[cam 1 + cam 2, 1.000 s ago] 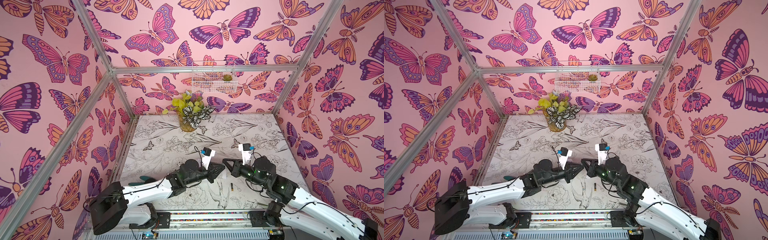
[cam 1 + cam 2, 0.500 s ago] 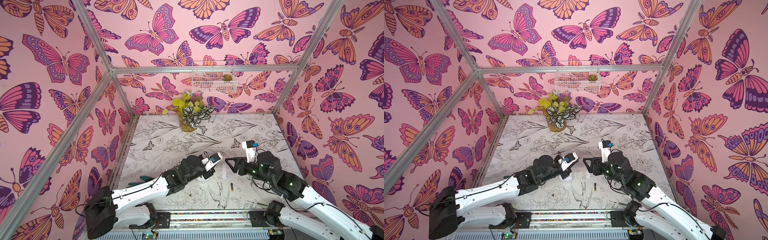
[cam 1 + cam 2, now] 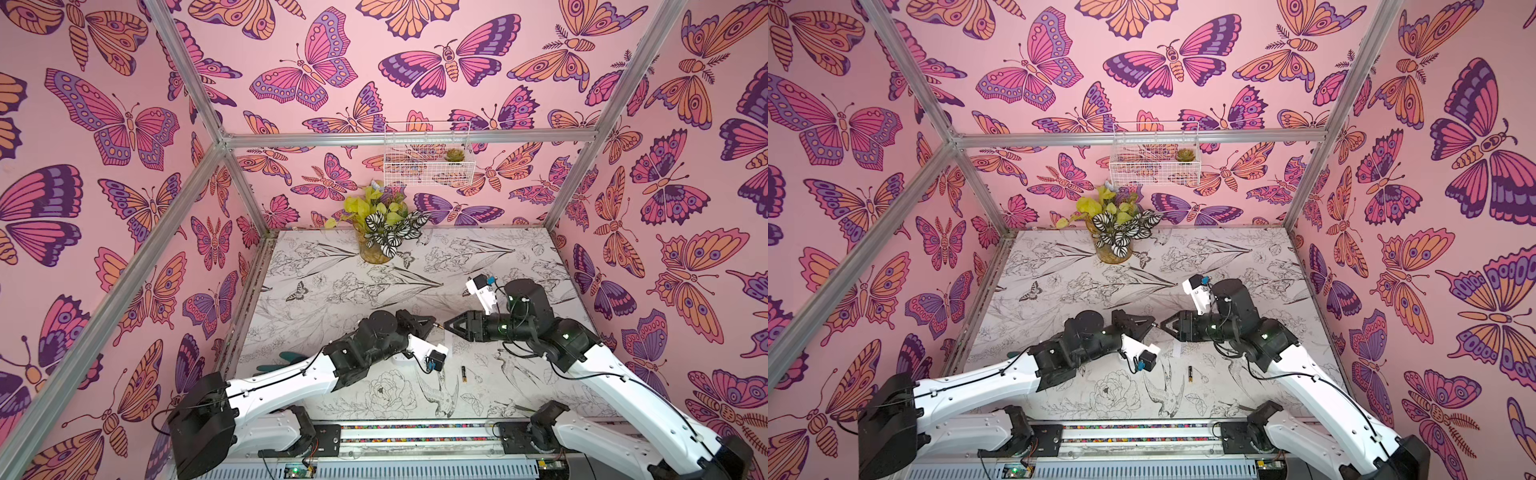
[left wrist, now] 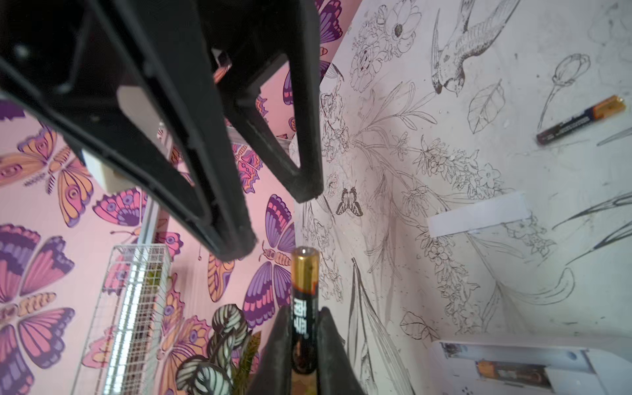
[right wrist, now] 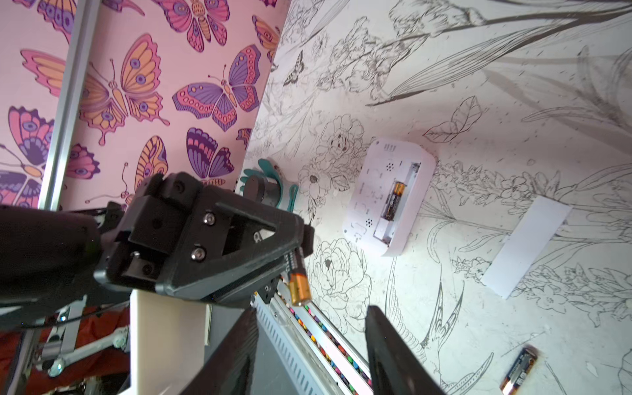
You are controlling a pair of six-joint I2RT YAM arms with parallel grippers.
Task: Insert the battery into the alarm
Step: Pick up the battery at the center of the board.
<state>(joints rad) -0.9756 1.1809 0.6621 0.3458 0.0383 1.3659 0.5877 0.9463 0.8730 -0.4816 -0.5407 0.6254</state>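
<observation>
A white table [image 3: 478, 257] printed with line drawings of flowers and birds is carrying everything. A vase of leaves [image 3: 376, 251] is standing at its far edge. An alarm [image 5: 376, 191] is lying face down toward the front, its back compartment open. A white strip [image 5: 526, 246] is lying flat near it, and a loose battery [image 3: 463, 373] is resting beyond that. A teal object [image 3: 286, 357] is sitting by the left wall.
</observation>
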